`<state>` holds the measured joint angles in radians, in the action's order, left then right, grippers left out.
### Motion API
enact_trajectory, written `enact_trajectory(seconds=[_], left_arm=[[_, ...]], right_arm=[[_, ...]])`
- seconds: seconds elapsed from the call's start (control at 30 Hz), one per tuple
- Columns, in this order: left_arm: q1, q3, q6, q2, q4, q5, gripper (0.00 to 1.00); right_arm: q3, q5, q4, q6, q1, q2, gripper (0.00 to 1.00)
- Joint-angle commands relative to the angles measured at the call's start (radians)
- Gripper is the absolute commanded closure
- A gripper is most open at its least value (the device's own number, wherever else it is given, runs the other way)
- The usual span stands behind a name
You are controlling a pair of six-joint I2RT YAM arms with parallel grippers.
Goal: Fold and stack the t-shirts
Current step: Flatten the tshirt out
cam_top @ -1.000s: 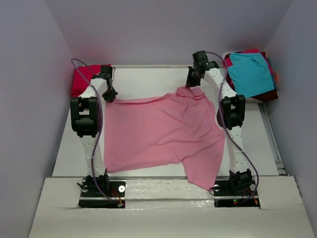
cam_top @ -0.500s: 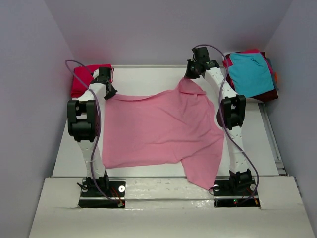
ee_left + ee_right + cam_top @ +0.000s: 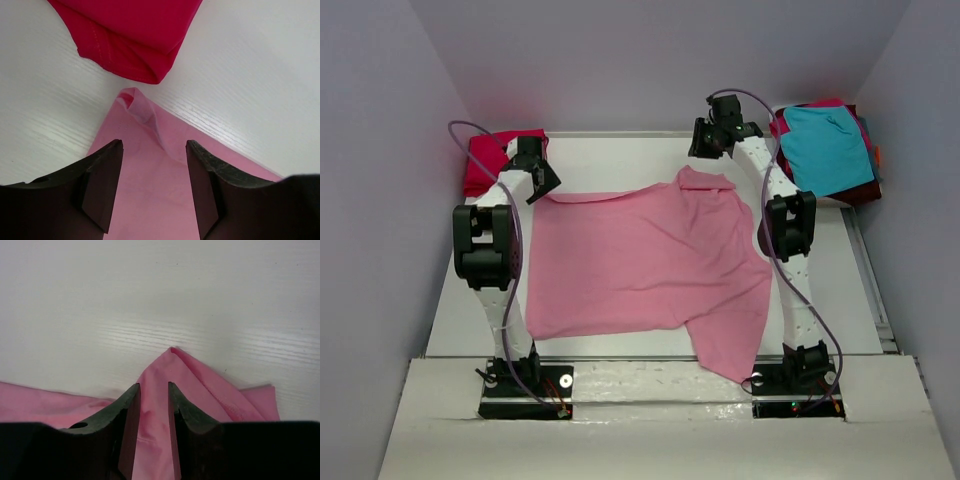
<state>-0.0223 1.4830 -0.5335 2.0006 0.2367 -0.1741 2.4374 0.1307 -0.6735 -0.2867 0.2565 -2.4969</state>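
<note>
Hovering over the far left corner of the light pink t-shirt (image 3: 640,260), the left fingers (image 3: 538,180) stand well apart with nothing between them. The wrist view shows that corner, slightly curled, lying on the bench (image 3: 620,150) below the gap. The right fingers (image 3: 708,148) sit over the far right corner, parted only a little. Pink cloth shows through the narrow slot, but it seems to lie on the bench rather than being pinched, so I judge that this grip is let go too.

The pink shirt lies spread across the middle of the bench between the two arms, its far edge running fairly straight from one set of fingers to the other. That suits a two-corner hold, which stretches the cloth flat so a fold comes out clean. It is not fully flat, though: the far right corner is bunched into a peak, and the near right part reaches past the near edge of the bench.

A crimson t-shirt (image 3: 485,160) lies folded at the far left, just beside the pink corner and not touching it, probably the start of the stack. A teal t-shirt (image 3: 825,145) rests on a maroon t-shirt (image 3: 860,190) at the far right, well apart from the work. No fold shows in the pink shirt yet.
</note>
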Motion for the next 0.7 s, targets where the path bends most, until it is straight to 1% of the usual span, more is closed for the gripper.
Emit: enact_trajectory(seconds=[0.0, 0.1, 0.13, 0.17, 0.23, 0.27, 0.3, 0.33, 0.43, 0.5, 0.6, 0.67], left_arm=[[-0.013, -0.009, 0.006, -0.112, -0.016, 0.022, 0.34], [-0.039, 0.003, 0.018, -0.125, 0.027, 0.022, 0.34], [-0.039, 0.003, 0.021, -0.134, 0.061, 0.021, 0.34], [-0.066, -0.016, 0.030, -0.160, 0.073, 0.016, 0.34], [-0.067, -0.043, 0.039, -0.186, 0.079, 0.030, 0.34], [-0.076, -0.055, 0.041, -0.200, 0.111, 0.039, 0.34], [-0.086, -0.058, 0.043, -0.201, 0.131, 0.045, 0.34], [-0.087, -0.055, 0.049, -0.195, 0.157, 0.054, 0.34], [-0.122, -0.049, 0.066, -0.172, 0.277, 0.032, 0.34], [-0.122, -0.058, 0.060, -0.174, 0.308, 0.018, 0.34], [-0.131, -0.089, 0.056, -0.168, 0.337, 0.022, 0.34], [-0.131, -0.090, 0.059, -0.129, 0.368, 0.024, 0.34]], right_arm=[[-0.052, -0.019, -0.029, -0.012, 0.007, 0.062, 0.57], [-0.129, -0.041, -0.090, -0.037, 0.007, 0.130, 0.55], [-0.193, -0.045, -0.116, -0.051, 0.007, 0.148, 0.55], [-0.287, -0.060, -0.124, -0.071, 0.007, 0.199, 0.55], [-0.389, -0.066, -0.126, -0.092, 0.007, 0.252, 0.57], [-0.484, -0.048, -0.120, -0.104, 0.007, 0.304, 0.58], [-0.485, -0.046, -0.120, -0.104, 0.007, 0.326, 0.58], [-0.538, -0.052, -0.130, -0.136, 0.007, 0.340, 0.59], [-0.576, -0.058, -0.233, -0.175, 0.016, 0.365, 0.63], [-0.647, -0.060, -0.221, -0.183, 0.017, 0.400, 0.63], [-0.672, -0.085, -0.231, -0.181, 0.017, 0.402, 0.63], [-0.658, -0.089, -0.264, -0.174, 0.017, 0.372, 0.63]])
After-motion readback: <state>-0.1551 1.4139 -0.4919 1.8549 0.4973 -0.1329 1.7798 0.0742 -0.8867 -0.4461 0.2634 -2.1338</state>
